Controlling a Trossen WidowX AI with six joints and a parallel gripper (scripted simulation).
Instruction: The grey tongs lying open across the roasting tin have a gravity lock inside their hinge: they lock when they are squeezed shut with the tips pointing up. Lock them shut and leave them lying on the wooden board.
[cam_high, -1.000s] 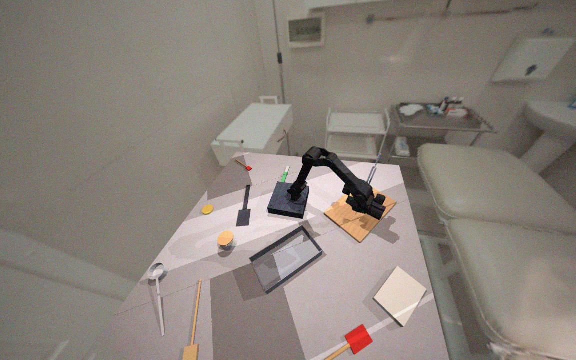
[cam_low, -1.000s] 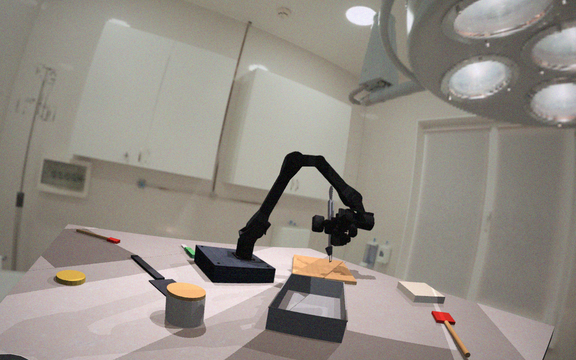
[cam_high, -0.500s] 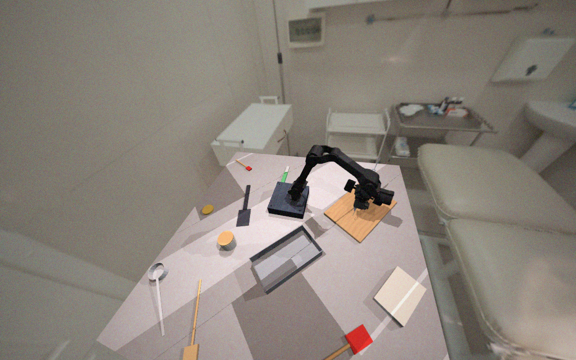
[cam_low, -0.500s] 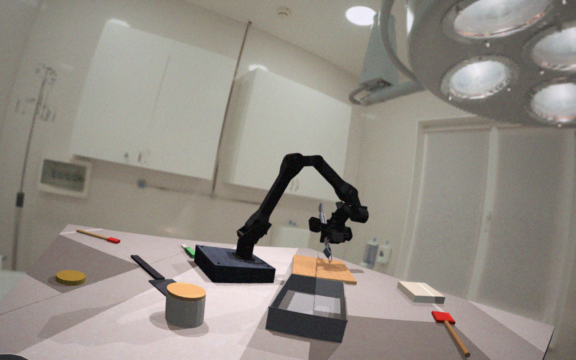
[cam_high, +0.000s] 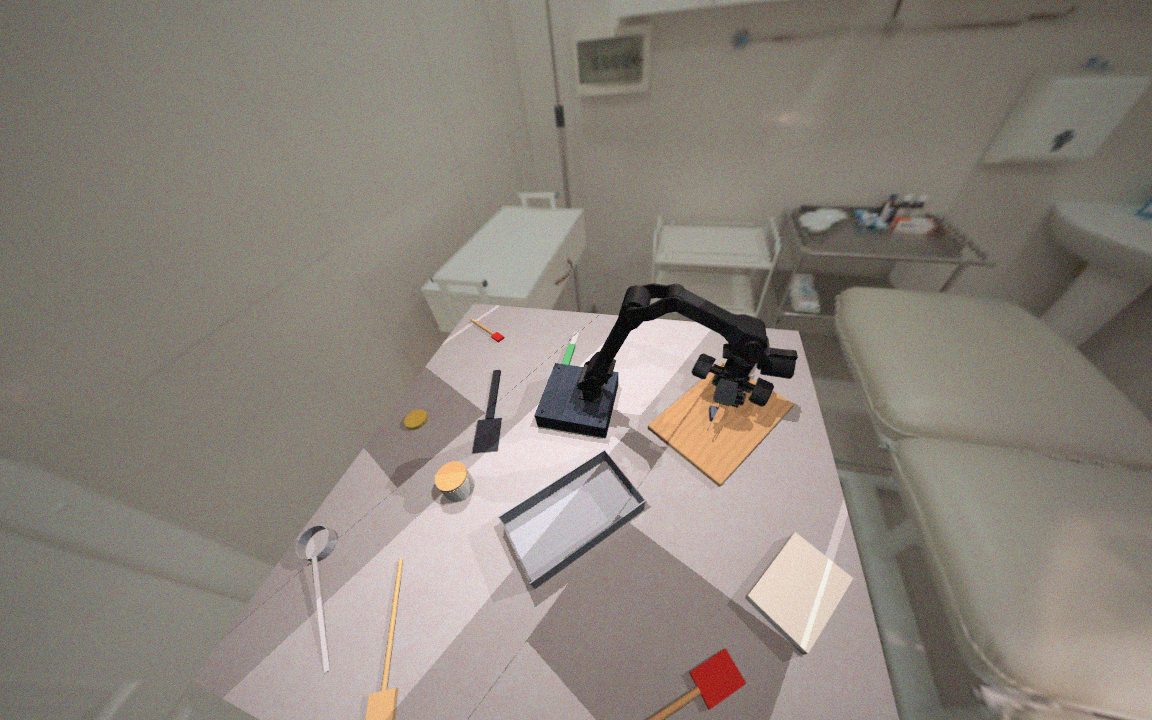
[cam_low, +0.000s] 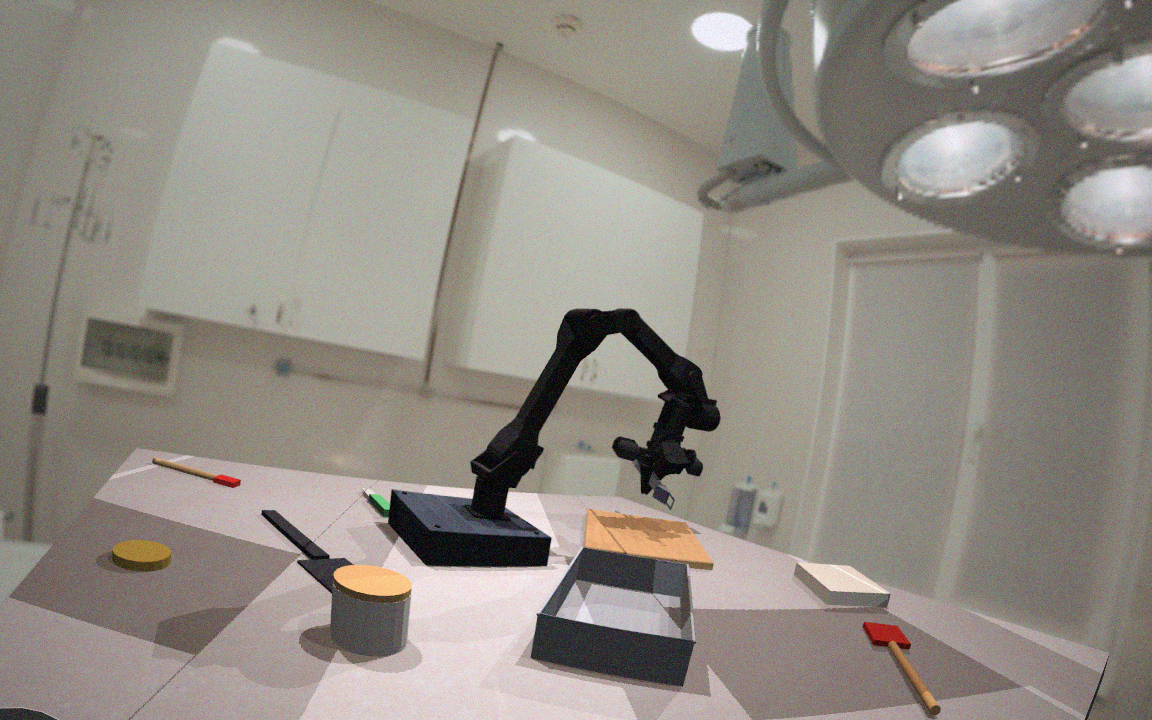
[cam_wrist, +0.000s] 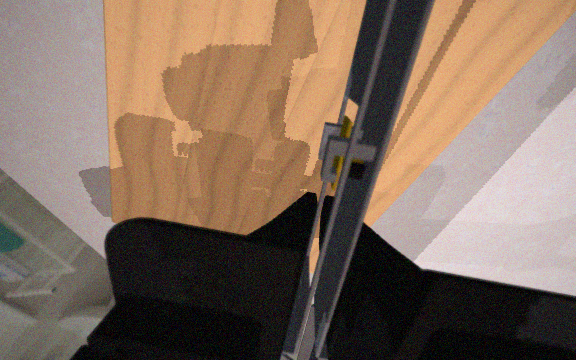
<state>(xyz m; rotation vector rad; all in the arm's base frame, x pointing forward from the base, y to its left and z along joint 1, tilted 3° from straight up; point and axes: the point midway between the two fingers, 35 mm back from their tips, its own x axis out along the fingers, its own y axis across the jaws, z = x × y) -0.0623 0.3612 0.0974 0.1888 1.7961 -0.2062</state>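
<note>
My gripper (cam_high: 728, 397) (cam_low: 649, 488) (cam_wrist: 318, 203) is shut on the grey tongs (cam_high: 713, 413) (cam_low: 663, 495) (cam_wrist: 346, 215), a little above the wooden board (cam_high: 722, 462) (cam_low: 598, 534) (cam_wrist: 145, 45), and points steeply down. In the wrist view the two tong arms lie close together, run through the fingertips and leave the frame at top and bottom. A small grey bracket with yellow parts sits on them just beyond the fingertips. In the top and exterior views only a short grey end shows below the gripper; the rest is hidden. The roasting tin (cam_high: 573, 517) (cam_low: 611, 649) is empty.
A cream block (cam_high: 800, 585) (cam_low: 841, 583) lies in front of the board, near a red-headed tool (cam_high: 717, 677) (cam_low: 886, 635). A lidded grey pot (cam_high: 453, 482) (cam_low: 370, 611) and a black spatula (cam_high: 487, 434) stand or lie left of the tin.
</note>
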